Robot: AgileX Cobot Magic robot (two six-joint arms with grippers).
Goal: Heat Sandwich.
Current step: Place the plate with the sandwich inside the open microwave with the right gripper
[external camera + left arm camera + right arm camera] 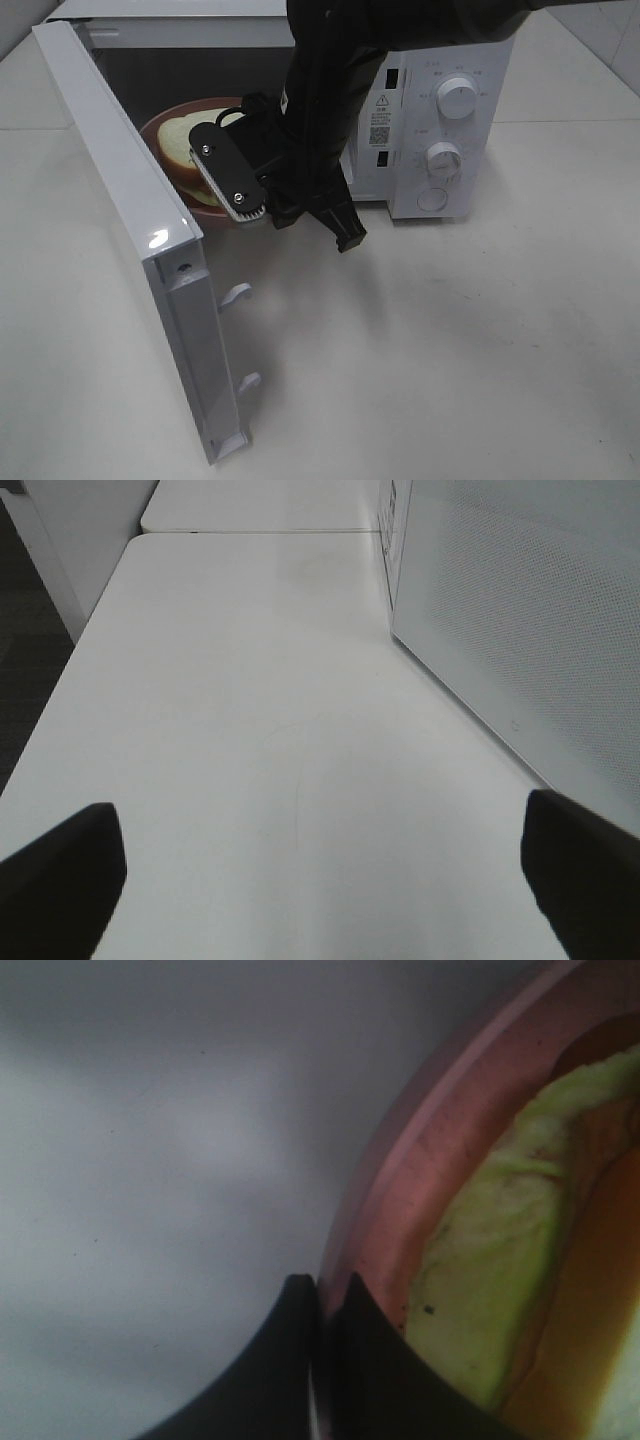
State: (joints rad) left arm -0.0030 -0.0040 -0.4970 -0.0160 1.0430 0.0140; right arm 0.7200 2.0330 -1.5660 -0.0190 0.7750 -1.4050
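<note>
- sliding the sandwich point(178, 148) on its pink plate point(152, 128) into the open microwave point(455, 150) looks like the step in hand; it lies only partly inside the cavity.
- right gripper point(325, 1300) is clenched at the plate's rim, the rim pinched between its tips; left gripper point(322, 875) is spread wide over the table point(250, 680), holding nothing.
- next, i judge: move the plate further in with the right arm, then swing the door point(120, 190) closed.
- sandwich: white bread, tan crust, pale green leaf.

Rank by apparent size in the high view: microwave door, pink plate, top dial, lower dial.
1. microwave door, nearest the camera
2. pink plate, partly hidden
3. top dial and lower dial look alike, unranked
</note>
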